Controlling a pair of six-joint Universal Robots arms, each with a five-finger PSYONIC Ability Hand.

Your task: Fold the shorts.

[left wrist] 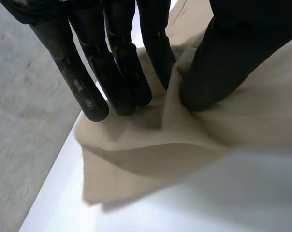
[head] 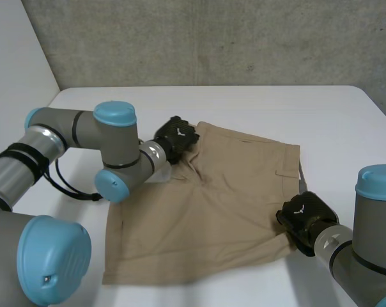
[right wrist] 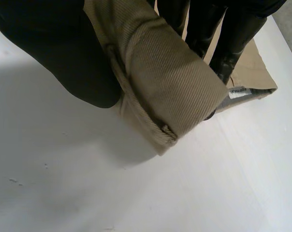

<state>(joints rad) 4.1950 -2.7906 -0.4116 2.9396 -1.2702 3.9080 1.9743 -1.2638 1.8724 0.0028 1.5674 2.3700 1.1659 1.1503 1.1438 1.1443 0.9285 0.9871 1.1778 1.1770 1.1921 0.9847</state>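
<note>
Nearest, toward the near right corner of the surface (head: pixel 333 121), the right hand (head: pixel 305 220) is clamped on the near right corner of the tan shorts (head: pixel 206 217). Its wrist view shows a thick seamed band of the cloth rolled over the fingers and pressed by the thumb, lifted just clear of the white top. A small label (right wrist: pixel 240 92) and grey lining show past the fingertips, so this looks like the waist end, though I cannot be sure. A grip on the band rather than on loose cloth likely lets that whole side travel as one piece. The shorts lie spread mostly flat across the middle of the surface, their near edge loose and unheld, with wrinkles gathering toward the far left corner. There, further back and nearer the surface's left edge, the left hand (head: pixel 177 142) is closed on that corner. Its fingers (left wrist: pixel 112 77) and thumb (left wrist: pixel 218 67) pinch a raised ridge of cloth between them, with the corner flap resting on the surface below. With two corners gripped, the left hand is moving its part while the right holds still, and the fold itself is not yet made.
</note>
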